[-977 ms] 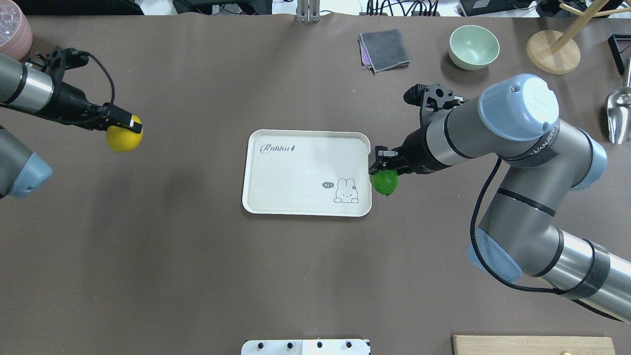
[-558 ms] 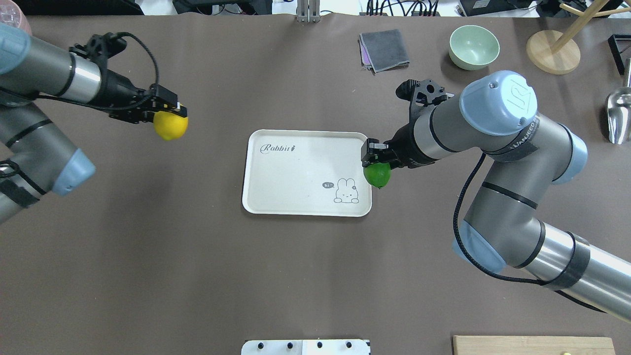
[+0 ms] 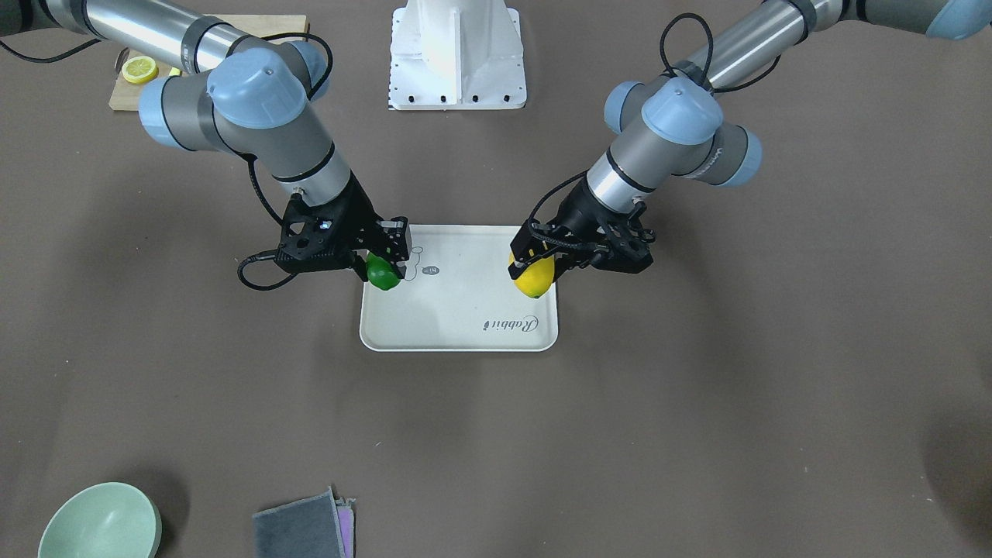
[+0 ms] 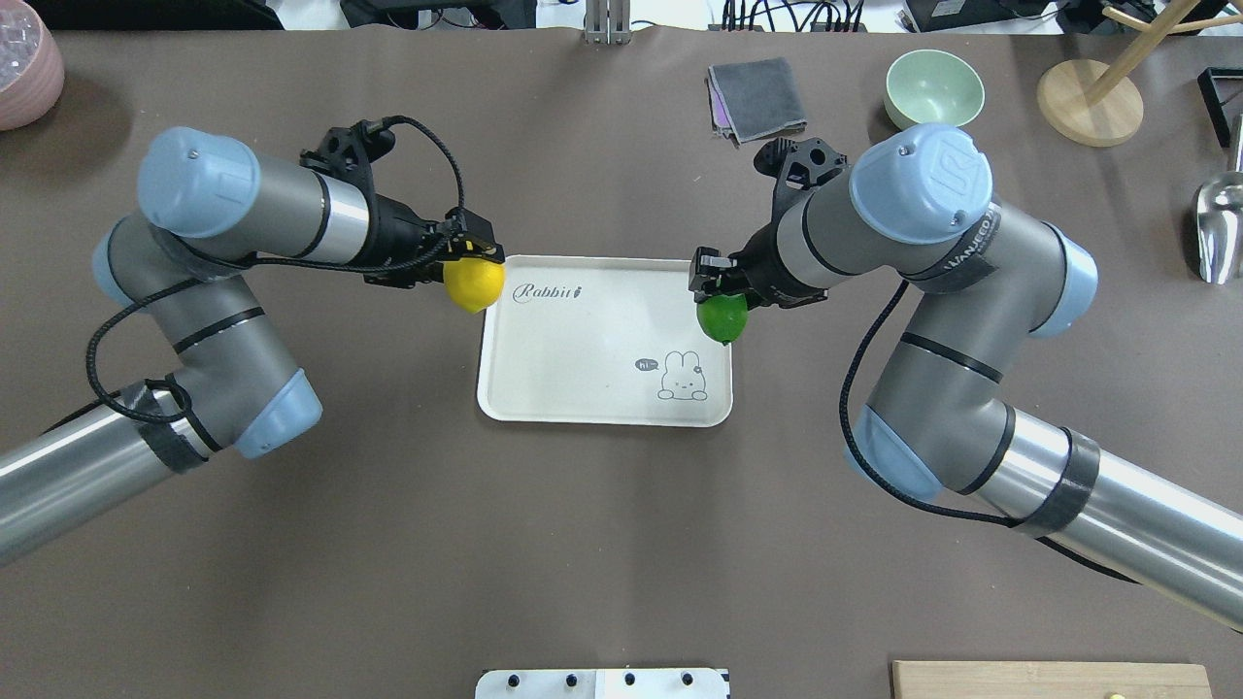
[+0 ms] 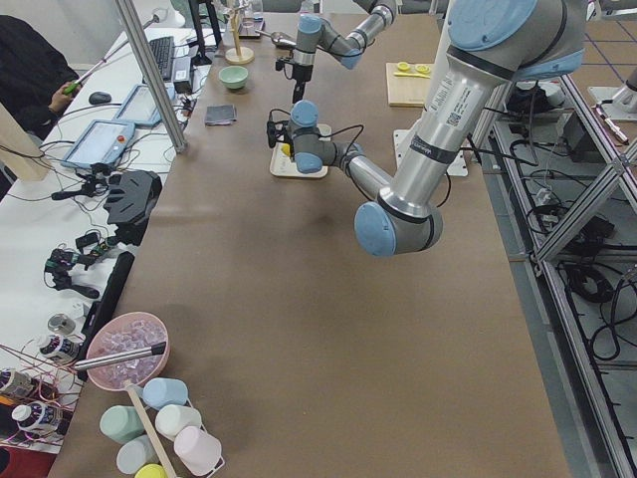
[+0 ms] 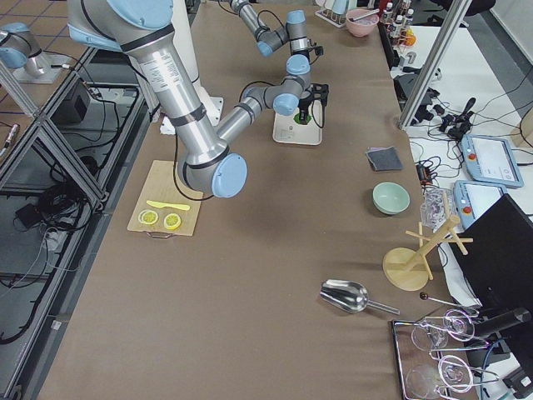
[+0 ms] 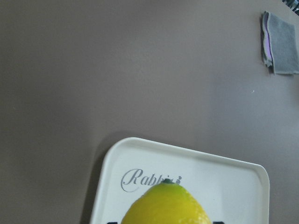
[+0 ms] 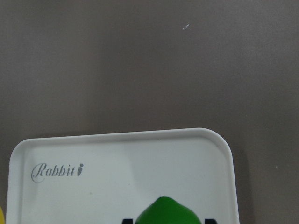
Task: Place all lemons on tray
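Note:
The cream-white tray [image 4: 583,340] with the "Rabbit" script lies at the table's middle; it also shows in the front view [image 3: 457,310]. My left gripper [image 4: 473,260] is shut on the yellow lemon [image 4: 474,284] and holds it above the tray's left edge near the script. The yellow lemon also shows in the front view [image 3: 535,277] and the left wrist view [image 7: 166,205]. My right gripper [image 4: 714,283] is shut on the green lemon [image 4: 722,318] above the tray's right edge. The green lemon also shows in the front view [image 3: 383,273] and the right wrist view [image 8: 166,212].
A folded grey cloth [image 4: 757,99], a pale green bowl [image 4: 934,91] and a wooden stand [image 4: 1090,101] sit at the far right. A metal scoop [image 4: 1219,228] lies at the right edge. A bamboo board with lemon slices [image 3: 139,71] sits near the robot's base. A pink bowl [image 4: 24,68] stands far left.
My left gripper has carried the yellow lemon rightward from the table's left side to the tray's left edge. My right gripper has moved the green lemon slightly left and farther, over the tray's right edge.

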Tool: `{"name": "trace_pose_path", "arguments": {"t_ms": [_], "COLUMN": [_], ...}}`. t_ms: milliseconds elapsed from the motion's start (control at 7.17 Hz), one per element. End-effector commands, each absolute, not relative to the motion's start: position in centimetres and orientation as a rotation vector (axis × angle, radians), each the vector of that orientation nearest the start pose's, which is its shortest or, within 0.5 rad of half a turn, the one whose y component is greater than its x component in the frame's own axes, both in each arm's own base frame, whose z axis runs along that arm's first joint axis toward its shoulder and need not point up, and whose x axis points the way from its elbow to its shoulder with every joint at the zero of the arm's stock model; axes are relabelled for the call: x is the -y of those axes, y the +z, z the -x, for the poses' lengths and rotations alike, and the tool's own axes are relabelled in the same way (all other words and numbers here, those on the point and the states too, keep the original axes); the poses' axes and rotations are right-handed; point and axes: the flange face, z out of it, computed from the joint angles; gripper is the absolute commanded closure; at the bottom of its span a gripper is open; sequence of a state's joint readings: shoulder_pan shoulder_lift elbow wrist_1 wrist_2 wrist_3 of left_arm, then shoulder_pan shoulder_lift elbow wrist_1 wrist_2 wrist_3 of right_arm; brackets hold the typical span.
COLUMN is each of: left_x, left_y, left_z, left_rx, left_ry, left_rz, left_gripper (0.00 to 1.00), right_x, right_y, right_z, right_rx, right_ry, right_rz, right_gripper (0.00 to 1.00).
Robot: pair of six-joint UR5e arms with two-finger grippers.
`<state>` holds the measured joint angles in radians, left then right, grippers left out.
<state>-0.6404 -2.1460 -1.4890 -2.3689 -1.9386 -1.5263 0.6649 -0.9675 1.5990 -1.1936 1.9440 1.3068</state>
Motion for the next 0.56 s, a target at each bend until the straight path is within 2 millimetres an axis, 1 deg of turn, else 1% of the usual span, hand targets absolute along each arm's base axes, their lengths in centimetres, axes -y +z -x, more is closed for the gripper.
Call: {"name": "trace_pose_path", "arguments": {"t_ms": [0, 140, 279, 419], "left_x": [49.4, 49.0, 48.7, 48.4], "left_y": [25.7, 26.3, 26.7, 26.7], "left_z": [-52.7, -53.5, -54.0, -54.3], "left_rx": [-1.264, -1.251, -1.243, -1.240], "left_ry": [-0.291, -0.292, -0.288, -0.283], "left_rz": [-0.141, -0.149, -0.141, -0.137], "left_gripper": [1.00, 1.00, 1.00, 1.00], "right_x": [51.1, 50.9, 50.0, 49.4], "right_y": [27.1, 27.6, 27.8, 27.8], "right_z": [50.9, 51.4, 52.4, 53.0], "right_rx": [1.058, 1.052, 1.048, 1.048], "right_ry": [0.161, 0.157, 0.142, 0.131], "right_rz": [-0.146, -0.139, -0.127, -0.120], "right_gripper": [1.00, 1.00, 1.00, 1.00]}}
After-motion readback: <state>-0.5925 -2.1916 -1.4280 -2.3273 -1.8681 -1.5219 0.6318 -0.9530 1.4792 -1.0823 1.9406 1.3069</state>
